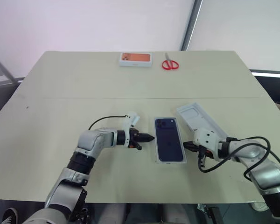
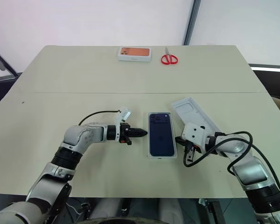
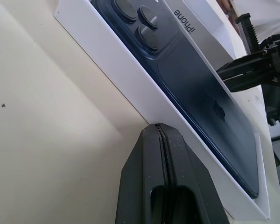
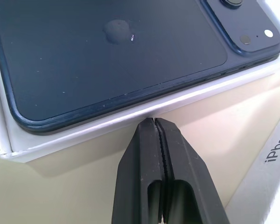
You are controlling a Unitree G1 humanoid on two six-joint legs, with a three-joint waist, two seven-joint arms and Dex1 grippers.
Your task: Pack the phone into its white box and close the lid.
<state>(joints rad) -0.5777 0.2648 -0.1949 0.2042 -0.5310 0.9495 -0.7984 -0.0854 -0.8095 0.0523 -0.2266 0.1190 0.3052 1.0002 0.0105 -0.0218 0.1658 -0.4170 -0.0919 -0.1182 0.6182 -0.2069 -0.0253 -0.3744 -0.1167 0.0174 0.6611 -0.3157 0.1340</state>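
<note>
The work surface is a beige table (image 1: 60,84) with a straight seam running across it from side to side; a pale wall with a slanted dark metal bar rises behind it. At the far edge lie a small orange-topped white box (image 1: 136,59) and, just beside it toward the robot's right, red-handled scissors (image 1: 170,64). Near the front centre, the white box (image 1: 157,156) lies flat with its long axis running away from the robot. The phone (image 1: 168,138) rests inside it, back face up, camera cluster at the far end. The lid (image 1: 200,116) lies on the table just to the right of the white box, underside up and angled outward, not on the tray. The left arm reaches in from the left with the forearm roughly level; the left gripper (image 1: 150,137) points rightward at the tray's left long wall, its fingers pressed together on nothing and the tips at or very near the wall in the left wrist view. The right arm reaches in from the right, bent at the elbow; the right gripper (image 1: 186,145) points leftward at the opposite long wall, fingers likewise pressed together and empty, tips close to the wall.
</note>
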